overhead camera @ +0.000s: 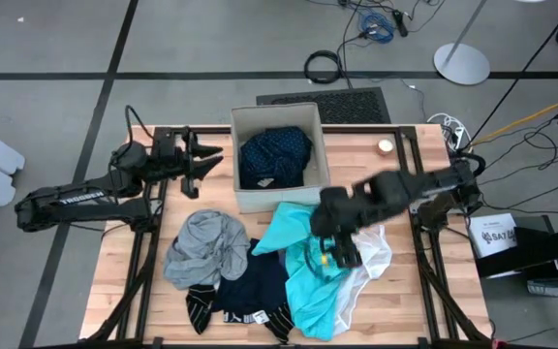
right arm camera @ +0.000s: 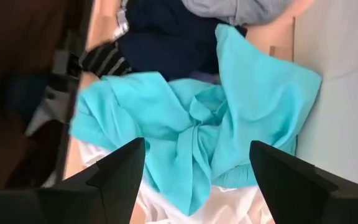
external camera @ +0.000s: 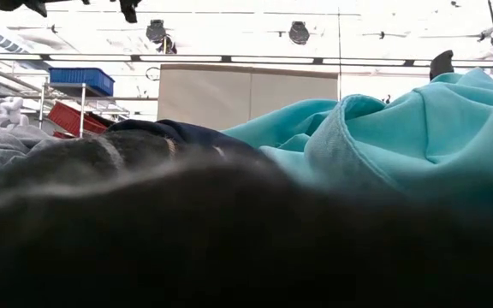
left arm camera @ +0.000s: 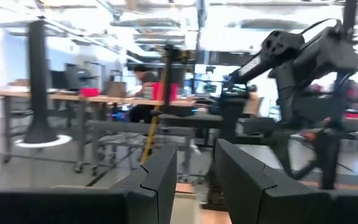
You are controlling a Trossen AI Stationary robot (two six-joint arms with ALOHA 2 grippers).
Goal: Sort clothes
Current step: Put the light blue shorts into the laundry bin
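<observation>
At the table's [overhead camera: 114, 291] centre, the clothes pile leaves bare wood toward 9 o'clock. The right gripper [overhead camera: 342, 254], jaws wide apart, hangs over the turquoise shirt [overhead camera: 308, 281]. The left gripper [overhead camera: 204, 163], jaws slightly apart, hovers at 10 o'clock beside the beige box [overhead camera: 274, 199] holding the navy dotted piece [overhead camera: 274, 155].

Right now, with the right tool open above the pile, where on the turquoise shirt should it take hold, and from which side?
Best bet: the bunched ridge of folds at the middle of the turquoise shirt, taken straight from above. The right tool hangs open over it, and the raised folds give the fingers something to pinch, whereas the flat edges lie on the white sheer piece and the table.
</observation>
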